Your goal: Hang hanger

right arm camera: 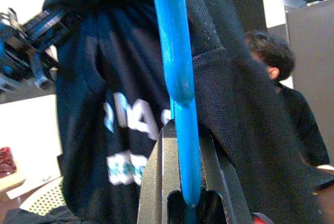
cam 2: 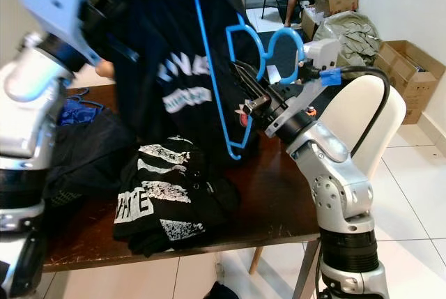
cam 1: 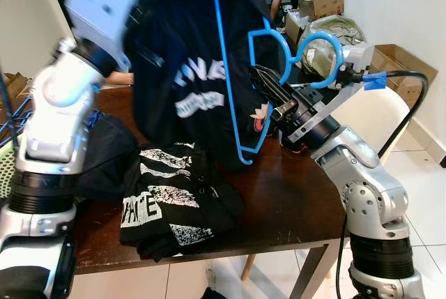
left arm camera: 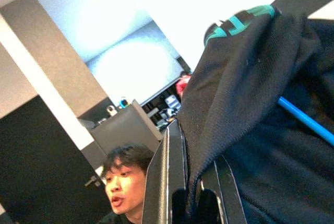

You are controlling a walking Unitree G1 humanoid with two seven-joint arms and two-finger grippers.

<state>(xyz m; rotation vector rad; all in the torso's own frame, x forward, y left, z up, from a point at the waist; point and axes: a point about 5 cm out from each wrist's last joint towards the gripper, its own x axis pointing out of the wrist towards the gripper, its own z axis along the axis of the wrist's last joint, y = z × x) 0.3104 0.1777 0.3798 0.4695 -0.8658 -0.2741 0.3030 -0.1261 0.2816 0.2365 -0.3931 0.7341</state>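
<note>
Left eye view: holding a dark shirt point(cam 1: 188, 69) raised above the table point(cam 1: 293, 201) with the left gripper point(cam 1: 139, 17), while gripping a blue hanger point(cam 1: 240, 83) in the right gripper point(cam 1: 268, 93); hanger lying against the shirt front, hook curling near the right wrist; more dark clothes point(cam 1: 174, 198) piled on the table below

Left wrist view: fingers point(left arm camera: 167, 182) pinching shut on shirt fabric near the collar, blue hanger bar crossing behind; a person looking on beyond

Right wrist view: fingers point(right arm camera: 156, 182) clamping the hanger bar between them

Probably best: keeping both grips firm, steering the hanger arm inside the neck opening, avoiding snagging loose cloth
</note>
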